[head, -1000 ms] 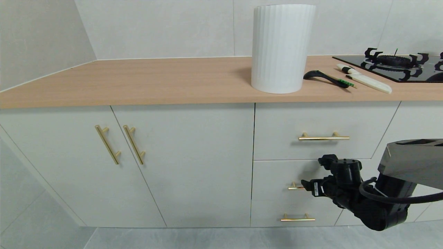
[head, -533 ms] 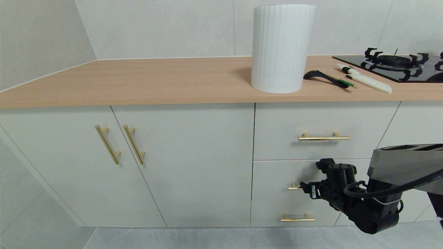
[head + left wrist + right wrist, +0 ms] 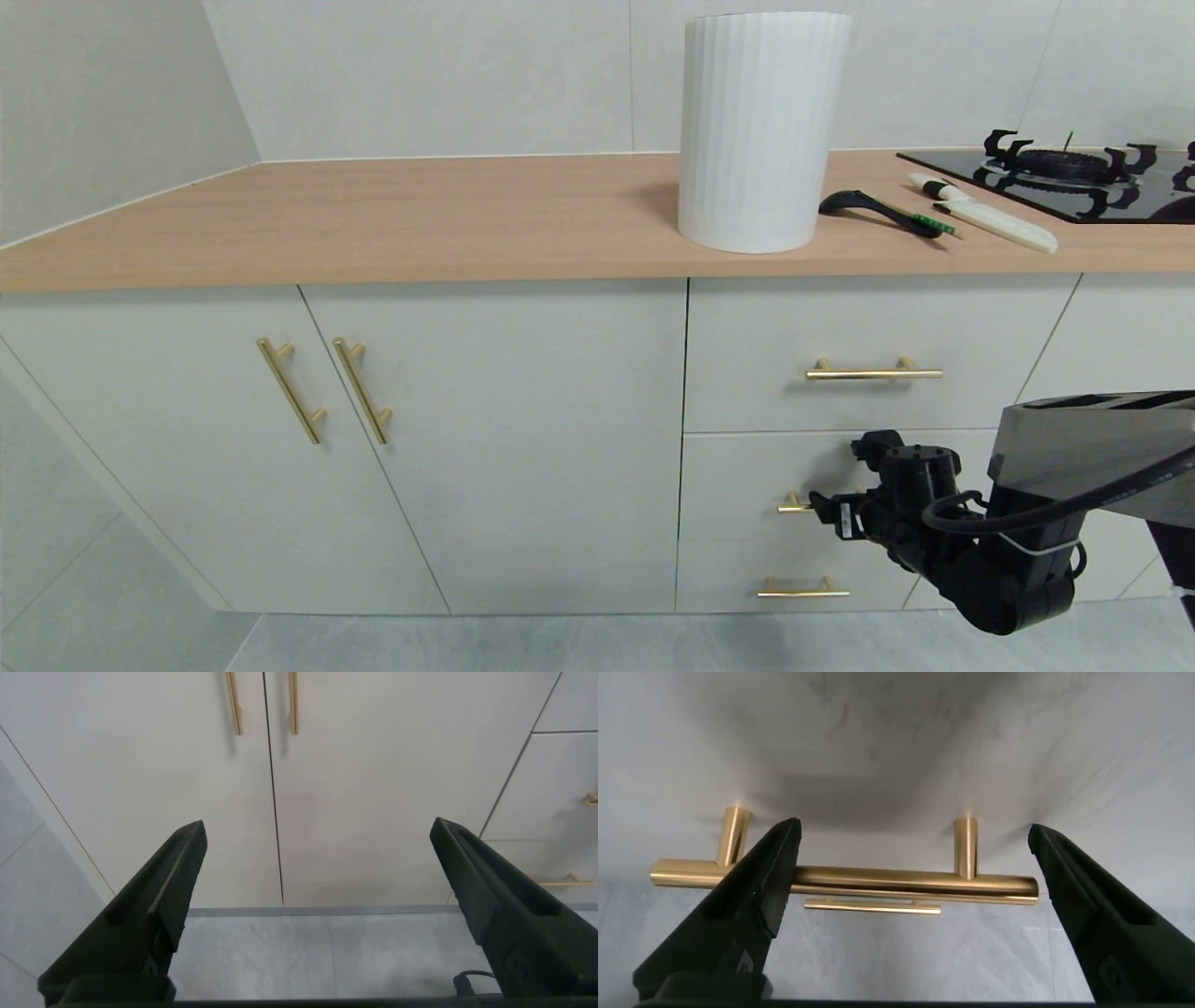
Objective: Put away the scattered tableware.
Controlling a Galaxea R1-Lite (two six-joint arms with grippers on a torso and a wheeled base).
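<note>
Over the last second the right arm slid a little to the left and settled lower in front of the drawers, and in the final half second it hardly moved. We took this to mean the approach was over: the right gripper [image 3: 913,833] sat at the handle [image 3: 878,882] of the middle drawer [image 3: 738,476], with its jaws spread wide. The brass bar ran across the gap between the fingers [image 3: 747,915], and nothing was clamped yet. The drawer front was flush with the ones above and below, so it was not yet pulled.

For the task, we judged that this was the step of opening a place to store things, with closing on the bar and pulling toward the near side to follow.

The tableware had not been touched. The black ladle [image 3: 873,210], a thin stick with a green end [image 3: 936,223] and the white knife [image 3: 990,222] lay on the counter [image 3: 373,215], just right of the white ribbed pot [image 3: 761,131] and near the hob [image 3: 1064,177].

The right forearm came in low from the right, with the wrist bent so the fingers pointed at the drawer front. The left gripper [image 3: 318,831] hung low, wide open and holding nothing, aimed at the base of the cabinet doors [image 3: 374,784] and the floor [image 3: 318,952].
</note>
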